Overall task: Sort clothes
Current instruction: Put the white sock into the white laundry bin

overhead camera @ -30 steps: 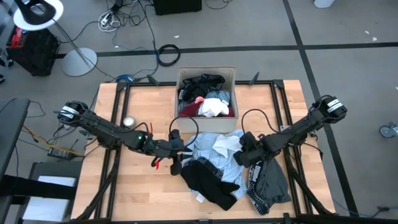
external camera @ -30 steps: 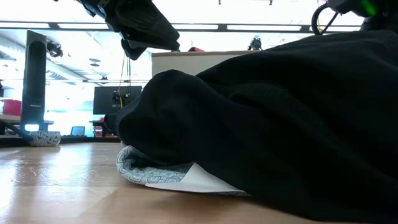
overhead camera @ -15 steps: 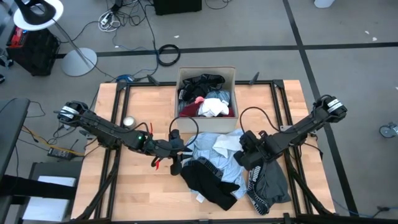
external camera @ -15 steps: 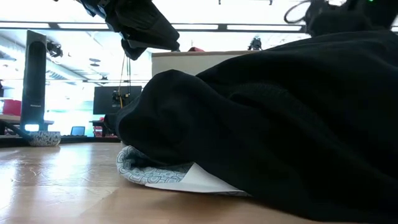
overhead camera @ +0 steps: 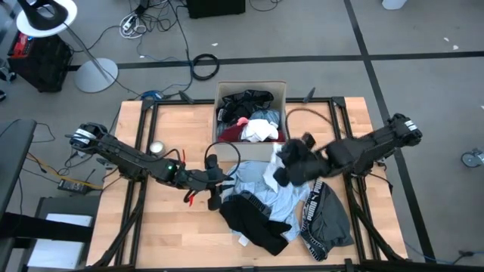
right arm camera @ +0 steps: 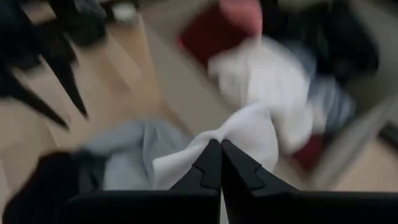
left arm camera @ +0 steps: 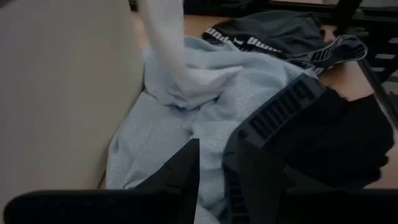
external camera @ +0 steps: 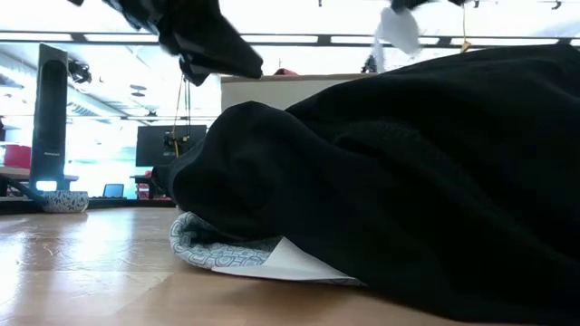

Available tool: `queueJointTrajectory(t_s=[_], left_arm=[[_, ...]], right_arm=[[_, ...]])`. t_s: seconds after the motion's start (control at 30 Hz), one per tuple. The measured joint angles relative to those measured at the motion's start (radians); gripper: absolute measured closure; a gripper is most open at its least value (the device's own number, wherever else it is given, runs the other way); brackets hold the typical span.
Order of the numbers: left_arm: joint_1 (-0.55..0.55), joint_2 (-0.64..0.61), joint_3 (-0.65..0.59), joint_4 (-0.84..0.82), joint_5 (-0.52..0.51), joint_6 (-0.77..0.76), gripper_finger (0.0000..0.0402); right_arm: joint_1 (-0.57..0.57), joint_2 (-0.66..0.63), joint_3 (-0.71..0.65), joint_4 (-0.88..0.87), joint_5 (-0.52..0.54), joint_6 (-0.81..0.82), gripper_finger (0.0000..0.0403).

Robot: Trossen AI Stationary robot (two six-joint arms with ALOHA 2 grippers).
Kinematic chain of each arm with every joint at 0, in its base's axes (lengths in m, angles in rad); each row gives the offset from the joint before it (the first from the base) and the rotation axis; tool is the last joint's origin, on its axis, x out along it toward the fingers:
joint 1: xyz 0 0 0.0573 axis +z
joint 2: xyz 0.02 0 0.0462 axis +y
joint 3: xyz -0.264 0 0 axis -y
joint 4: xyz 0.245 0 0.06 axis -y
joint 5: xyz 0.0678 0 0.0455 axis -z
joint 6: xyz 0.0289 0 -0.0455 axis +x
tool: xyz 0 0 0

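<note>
Right wrist view: white garment point(right arm camera: 249, 134) pinched in right tool point(right arm camera: 216, 163).

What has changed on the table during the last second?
The right gripper, shut on the white garment, rose and moved toward the cardboard box, lifting the garment off the light blue garment. The left gripper and the other clothes stayed put.

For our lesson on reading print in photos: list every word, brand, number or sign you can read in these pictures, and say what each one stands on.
"PUMA", white letters on the waistband of the grey underwear, repeated along the band.
"PUMA", dark raised letters on the black waistband lying on the light blue garment.
"PUMA", white on the grey underwear's band in the high view.
Pattern on the cloth under the black garment in the low view: too blurred to read.
</note>
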Motion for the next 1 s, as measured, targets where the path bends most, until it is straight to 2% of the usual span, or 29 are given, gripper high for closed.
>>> queueJointTrajectory(t_s=[0.23, 0.4, 0.63, 0.87, 1.0], left_arm=[[0.004, 0.000, -0.129, 0.138, 0.021, -0.041, 0.0296], [0.004, 0.000, -0.204, 0.240, 0.048, -0.071, 0.0307], [0.004, 0.000, -0.222, 0.253, 0.061, -0.073, 0.0312], [0.005, 0.000, -0.222, 0.253, 0.061, -0.072, 0.0312], [0.005, 0.000, -0.222, 0.252, 0.062, -0.072, 0.0312]], right_arm=[[-0.162, 0.000, 0.188, 0.199, 0.001, -0.416, 0.0403], [-0.295, -0.001, 0.282, 0.302, 0.002, -0.608, 0.0403], [-0.488, 0.004, 0.301, 0.265, -0.009, -0.639, 0.0403], [-0.596, 0.094, 0.278, 0.248, -0.226, -0.585, 0.0400], [-0.623, 0.181, 0.236, 0.247, -0.263, -0.558, 0.0393]])
